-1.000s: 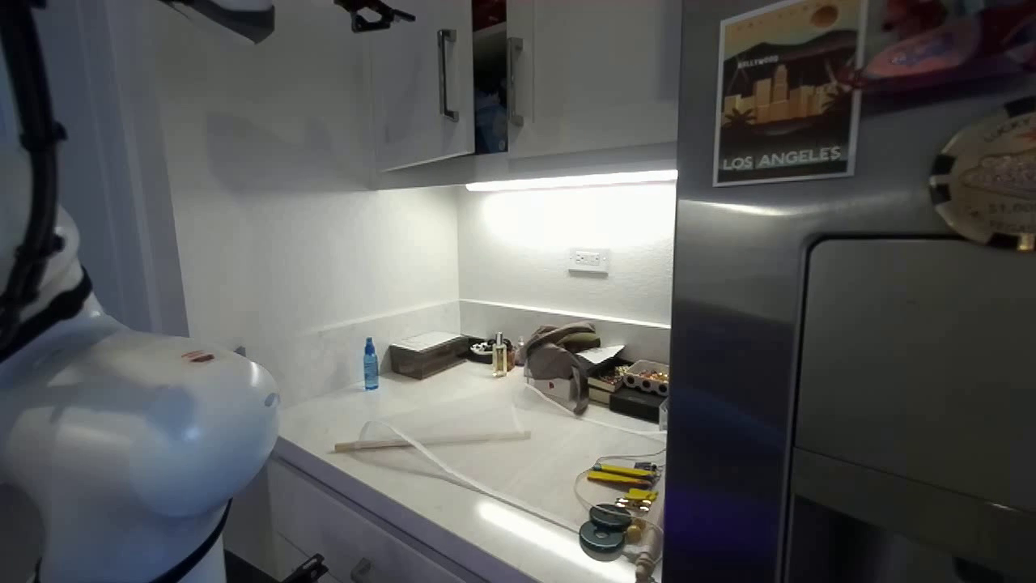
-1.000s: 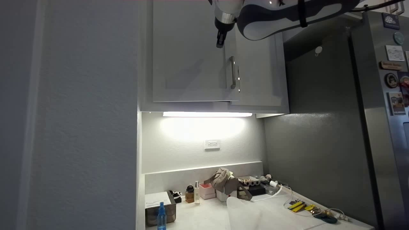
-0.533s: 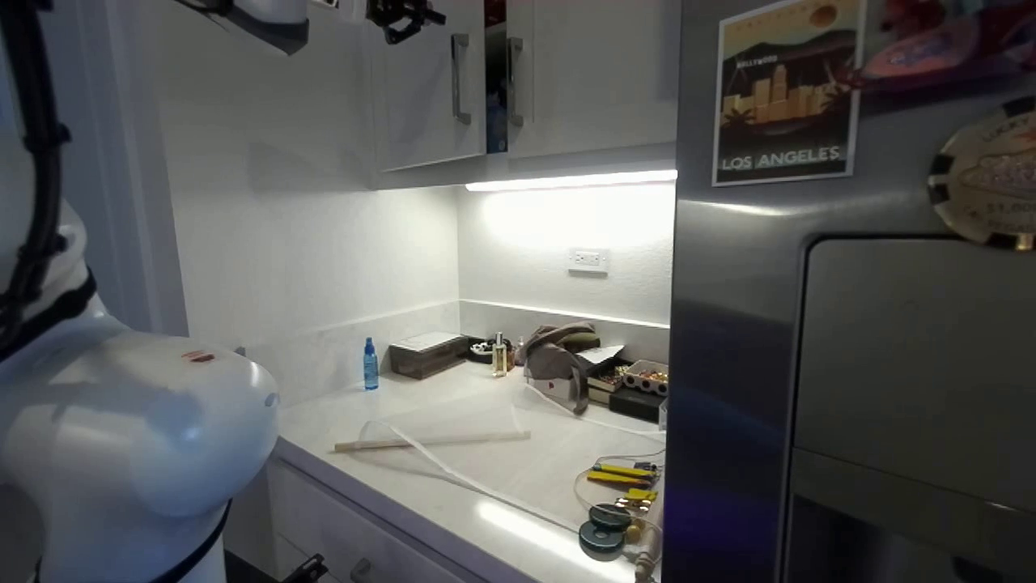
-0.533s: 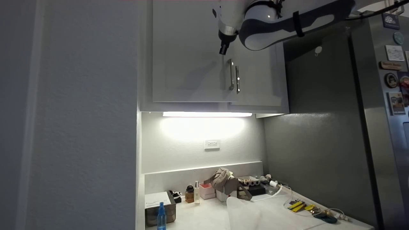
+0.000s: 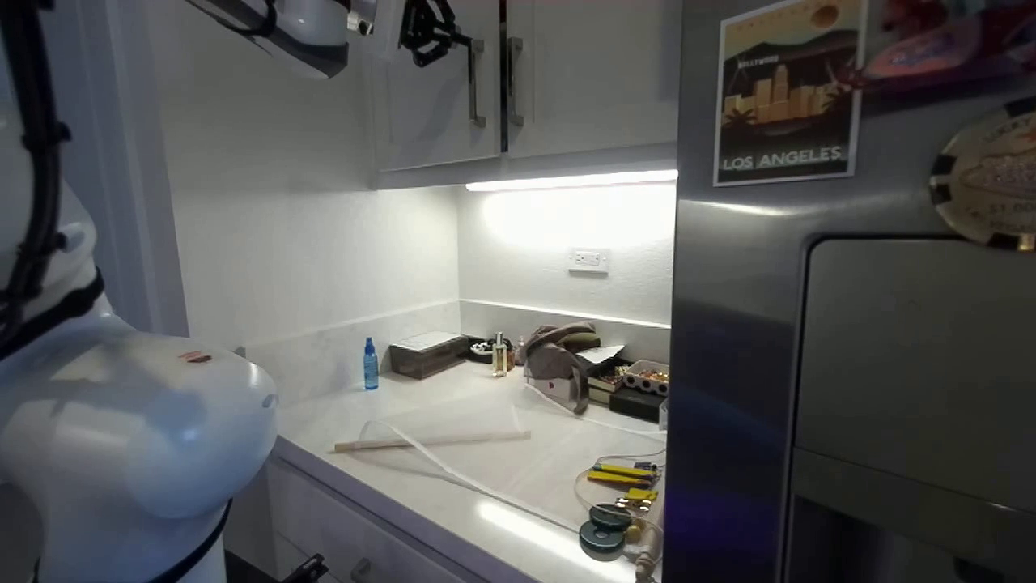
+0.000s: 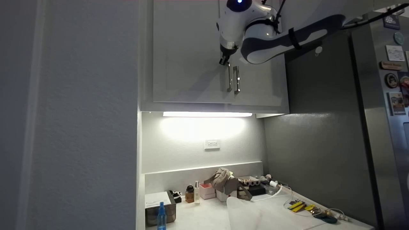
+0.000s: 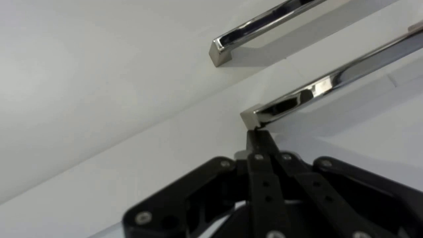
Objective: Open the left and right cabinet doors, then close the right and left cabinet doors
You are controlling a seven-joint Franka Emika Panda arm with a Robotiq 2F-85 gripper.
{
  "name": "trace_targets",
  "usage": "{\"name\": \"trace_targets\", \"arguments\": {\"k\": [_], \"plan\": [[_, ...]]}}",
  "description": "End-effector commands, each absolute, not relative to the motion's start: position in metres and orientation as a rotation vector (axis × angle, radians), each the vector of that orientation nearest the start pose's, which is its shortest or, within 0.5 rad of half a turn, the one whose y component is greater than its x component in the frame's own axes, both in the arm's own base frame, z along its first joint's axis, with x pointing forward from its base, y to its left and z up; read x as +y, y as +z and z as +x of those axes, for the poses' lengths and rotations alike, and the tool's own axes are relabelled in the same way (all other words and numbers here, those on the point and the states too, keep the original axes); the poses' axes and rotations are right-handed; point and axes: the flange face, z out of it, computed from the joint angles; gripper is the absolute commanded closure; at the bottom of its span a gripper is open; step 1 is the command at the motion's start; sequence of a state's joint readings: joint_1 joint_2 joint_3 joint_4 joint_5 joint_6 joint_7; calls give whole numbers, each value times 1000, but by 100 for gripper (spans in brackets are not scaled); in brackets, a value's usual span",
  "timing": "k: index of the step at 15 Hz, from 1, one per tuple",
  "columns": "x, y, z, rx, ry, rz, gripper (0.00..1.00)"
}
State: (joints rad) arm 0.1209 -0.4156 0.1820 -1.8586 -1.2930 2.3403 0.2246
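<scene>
The left cabinet door (image 5: 429,113) is a flat white panel, almost shut, with a thin dark gap at its right edge. It also shows in an exterior view (image 6: 191,64) and the wrist view (image 7: 165,148). The right cabinet door (image 5: 599,81) looks shut; it also shows in an exterior view (image 6: 262,80) and the wrist view (image 7: 99,66). My gripper (image 7: 259,132) is shut, its fingertips at the upper end of the left door's silver handle (image 7: 324,86), seeming to touch it. The right door's handle (image 7: 254,29) runs parallel beside it.
A steel fridge (image 5: 736,324) stands right of the cabinet. A counter (image 5: 453,413) below holds a blue spray bottle (image 5: 370,364), a dark box (image 5: 429,356), a grey cloth item (image 5: 558,356) and yellow tools (image 5: 622,474). A light strip (image 5: 566,180) runs under the cabinet.
The left door has swung inward, and the gap between the doors has narrowed to a thin slit. My arm and gripper have moved right and down, with the door. The right door has not moved.
</scene>
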Motion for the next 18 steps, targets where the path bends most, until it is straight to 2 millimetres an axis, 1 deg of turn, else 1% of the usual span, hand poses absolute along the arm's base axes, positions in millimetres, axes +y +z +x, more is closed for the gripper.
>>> {"name": "trace_targets", "arguments": {"k": [1,7,12,15,18], "plan": [[139,794,451,513,1228,1687,100],[127,798,469,488,1272,1699,100],[125,797,477,482,1282,1708,100],[130,800,473,515,1308,1735,100],[137,812,459,628,1428,1840,100]]}}
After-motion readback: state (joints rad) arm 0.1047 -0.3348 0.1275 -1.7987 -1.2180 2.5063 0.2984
